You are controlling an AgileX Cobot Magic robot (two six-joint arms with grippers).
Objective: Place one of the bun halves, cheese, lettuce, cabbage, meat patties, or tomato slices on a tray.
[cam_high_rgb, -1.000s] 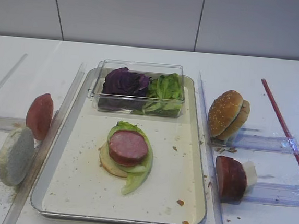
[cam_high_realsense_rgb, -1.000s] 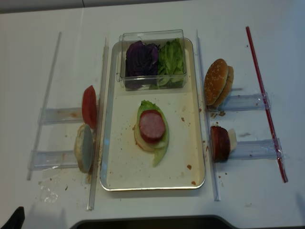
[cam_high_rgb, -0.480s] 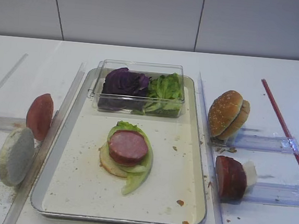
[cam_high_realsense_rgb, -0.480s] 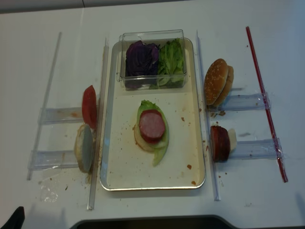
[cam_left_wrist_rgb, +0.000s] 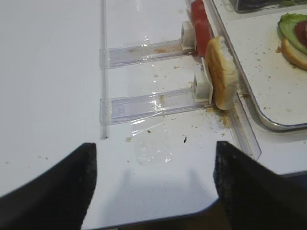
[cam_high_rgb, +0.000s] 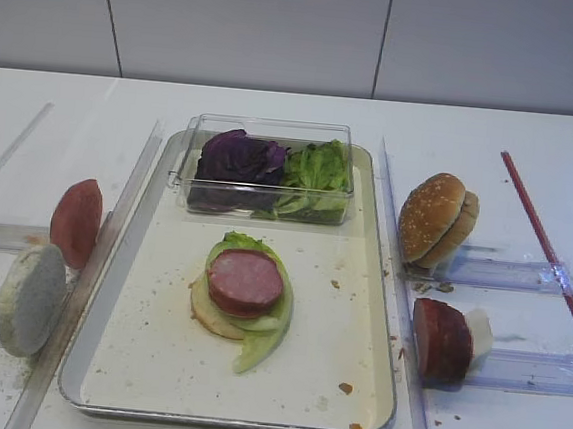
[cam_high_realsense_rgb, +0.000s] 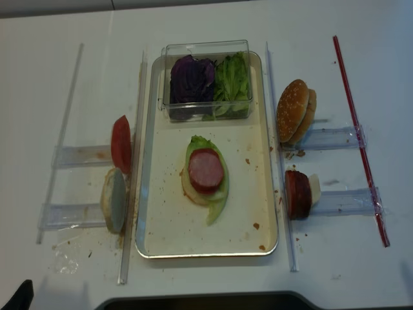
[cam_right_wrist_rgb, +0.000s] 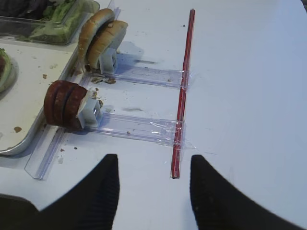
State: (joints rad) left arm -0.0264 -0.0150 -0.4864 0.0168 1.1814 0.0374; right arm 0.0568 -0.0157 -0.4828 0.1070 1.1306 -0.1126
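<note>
On the silver tray (cam_high_rgb: 154,356) lies a stack: a bun half (cam_high_rgb: 208,313), lettuce (cam_high_rgb: 260,341) and a meat patty (cam_high_rgb: 245,281) on top. Right of the tray, two bun halves (cam_high_rgb: 437,220) stand on edge in a clear rack, and the meat patties (cam_high_rgb: 443,341) stand in the rack below. A tomato slice (cam_high_rgb: 76,221) stands left of the tray. The cabbage (cam_high_rgb: 236,160) and more lettuce (cam_high_rgb: 315,172) fill a clear box. Cheese is out of view. My right gripper (cam_right_wrist_rgb: 154,158) hangs open over bare table near the patties (cam_right_wrist_rgb: 64,104). My left gripper (cam_left_wrist_rgb: 154,146) is open and empty by the table's front edge.
A pale floury disc (cam_high_rgb: 30,298) leans in the left rack under the tomato slice. Long clear rails (cam_high_rgb: 403,315) run along both sides of the tray. A red strip (cam_high_rgb: 549,253) lies at the far right. Crumbs dot the tray floor.
</note>
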